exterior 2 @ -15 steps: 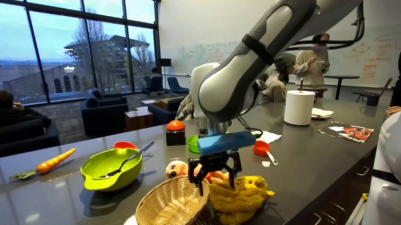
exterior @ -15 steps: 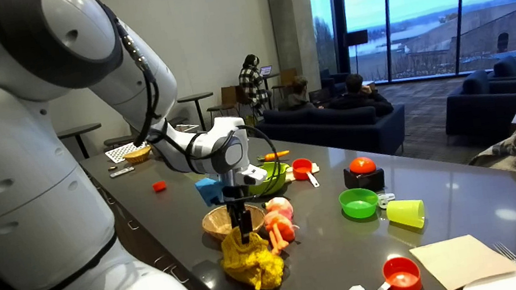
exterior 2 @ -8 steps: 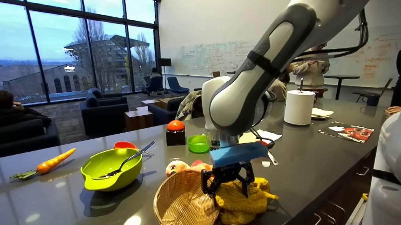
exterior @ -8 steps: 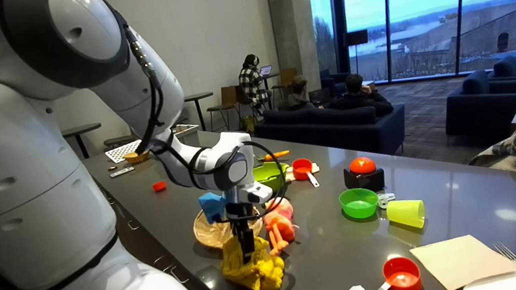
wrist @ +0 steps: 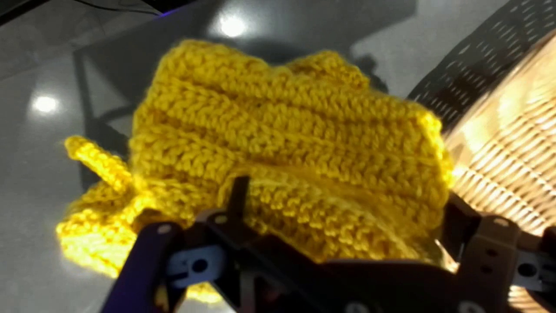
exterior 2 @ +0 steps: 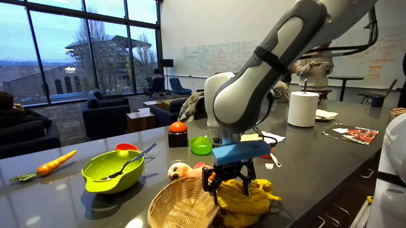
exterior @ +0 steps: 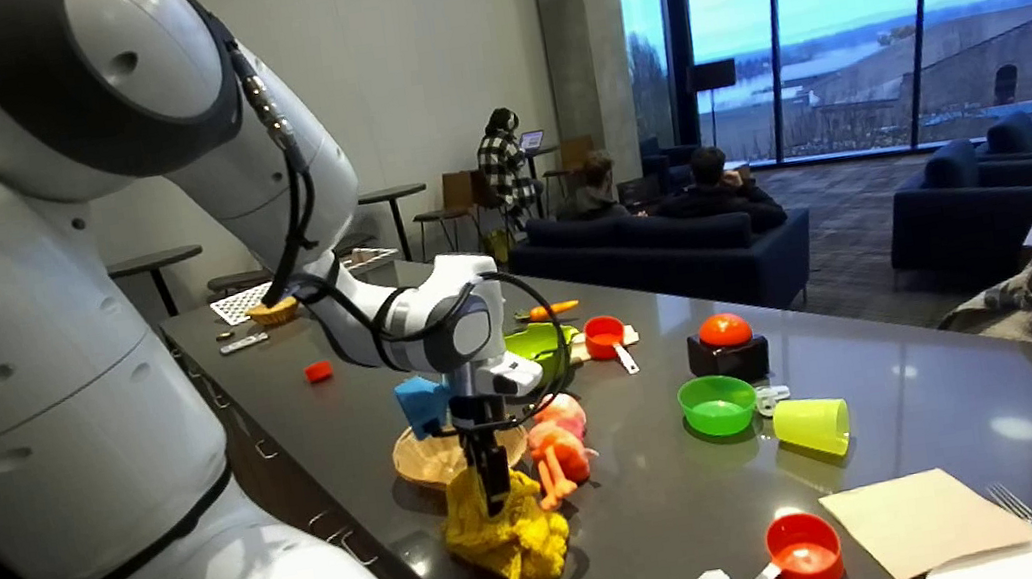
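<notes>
Got the gripper (exterior 2: 231, 197) spread wide, pointing down over a yellow knit thing (wrist: 282, 121) near the drawer-side edge of the worktop (exterior: 644, 554). Can't tell if actually touching it. Also got a wicker basket (exterior 2: 169, 203) right beside, and a pink-and-orange plush toy (exterior: 558, 447) just beside both, further in from that edge. Toward the sofa-side edge, seeing a green bowl (exterior 2: 121, 183) with a utensil (exterior 2: 137, 158) in it, a carrot (exterior 2: 51, 165) and a red push button (exterior: 724, 331).
</notes>
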`<state>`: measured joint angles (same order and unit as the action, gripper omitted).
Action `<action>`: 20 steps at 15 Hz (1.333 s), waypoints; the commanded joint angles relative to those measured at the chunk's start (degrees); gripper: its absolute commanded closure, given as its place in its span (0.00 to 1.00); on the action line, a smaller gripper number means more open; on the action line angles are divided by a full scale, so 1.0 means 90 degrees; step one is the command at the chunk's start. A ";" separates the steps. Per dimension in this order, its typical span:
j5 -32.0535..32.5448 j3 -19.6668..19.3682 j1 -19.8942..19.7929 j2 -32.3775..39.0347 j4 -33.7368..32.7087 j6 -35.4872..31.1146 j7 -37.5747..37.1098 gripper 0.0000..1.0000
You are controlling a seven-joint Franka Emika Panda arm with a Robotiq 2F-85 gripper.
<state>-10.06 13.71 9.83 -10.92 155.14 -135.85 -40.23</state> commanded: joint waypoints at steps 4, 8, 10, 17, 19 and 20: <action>0.0283 0.0188 0.0050 -0.0593 -0.0296 0.0475 -0.0011 0.00; 0.0076 0.0158 0.0048 -0.0822 -0.0145 0.0668 0.0019 0.00; -0.0111 0.0109 0.0051 -0.1011 0.0138 0.0571 0.0002 0.00; -0.0431 0.0041 0.0047 -0.1340 0.0646 0.0458 0.0027 0.00; -0.0382 0.0051 -0.0007 -0.1139 0.0417 0.0409 0.0005 0.00; -0.0362 0.0054 -0.0020 -0.1101 0.0405 0.0299 0.0018 0.00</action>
<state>-12.85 14.27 10.05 -20.50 158.83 -131.46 -40.29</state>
